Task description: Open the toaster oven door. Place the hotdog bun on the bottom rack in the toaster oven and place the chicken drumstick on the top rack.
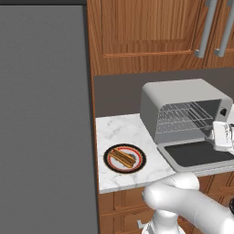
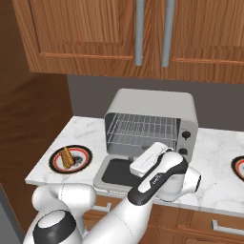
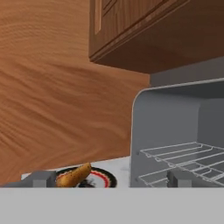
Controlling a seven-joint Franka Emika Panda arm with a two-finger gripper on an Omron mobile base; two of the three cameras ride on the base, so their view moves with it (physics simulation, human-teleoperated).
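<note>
Toaster oven (image 1: 183,98): matt light-grey metal casing, silver wire racks (image 2: 140,131), dark glass in the door (image 1: 199,155). Surface (image 1: 114,132): smooth white marble, grey-veined. Cabinets (image 2: 95,33): brown grained wood.

**What the views leave hidden or cut off**

Beside the toaster oven (image 2: 151,125), the plate (image 1: 124,158) holds food too small to sort: the hotdog bun (image 1: 121,158) shows as a striped tan shape, and whether the chicken drumstick lies with it cannot be told. In the hand view the oven runs off the right edge. The lowered toaster oven door (image 2: 116,172) is partly covered by the arm in the right base view. A second plate (image 2: 239,167) right of the oven is cut by the frame edge.
</note>
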